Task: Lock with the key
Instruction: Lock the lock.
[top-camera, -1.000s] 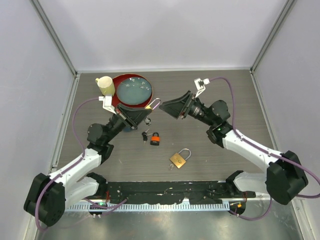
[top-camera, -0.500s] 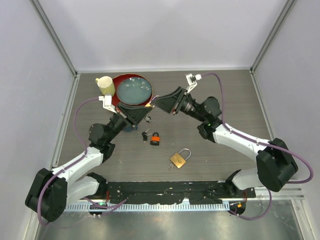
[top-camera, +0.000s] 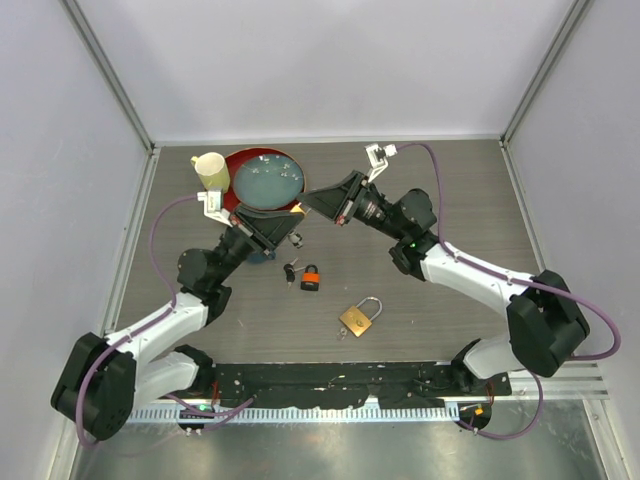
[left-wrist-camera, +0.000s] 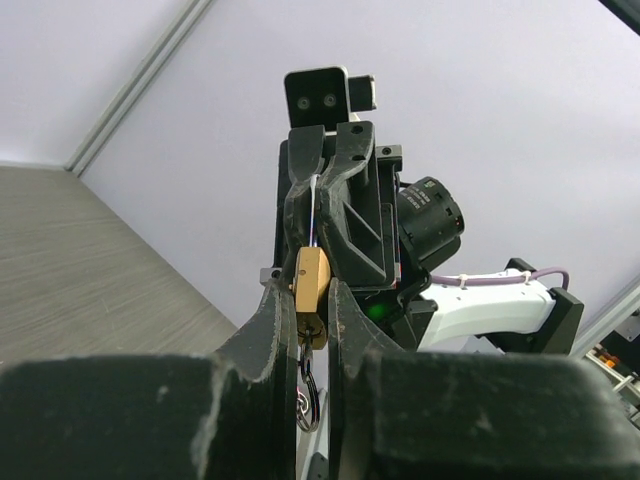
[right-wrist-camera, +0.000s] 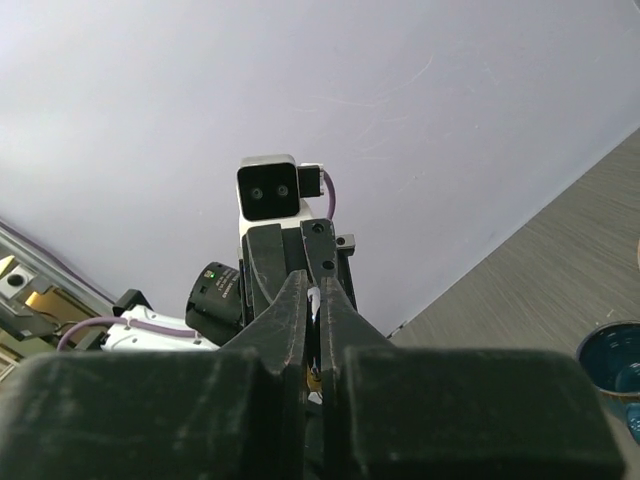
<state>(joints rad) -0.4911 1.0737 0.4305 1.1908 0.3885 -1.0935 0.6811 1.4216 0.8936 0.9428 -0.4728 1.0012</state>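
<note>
Left hand (top-camera: 291, 215) is pinching a brass padlock (left-wrist-camera: 311, 280) above the counter (top-camera: 440, 310), right hand (right-wrist-camera: 313, 292) squeezed on its shackle (left-wrist-camera: 315, 205), I think.

Right gripper (top-camera: 312, 201) swings left, away from the tabletop's right edge, and closes the gap that stood open a second ago. Its fingertips now clamp the shackle (left-wrist-camera: 315, 208) of the raised padlock (left-wrist-camera: 311, 285) pinched in the left gripper (top-camera: 296, 214); earlier that shackle stuck out free between the two. The right arm's wrist camera mount (top-camera: 378, 152) and purple cable (top-camera: 425, 150) shift left and slightly toward the far edge with it.
</note>
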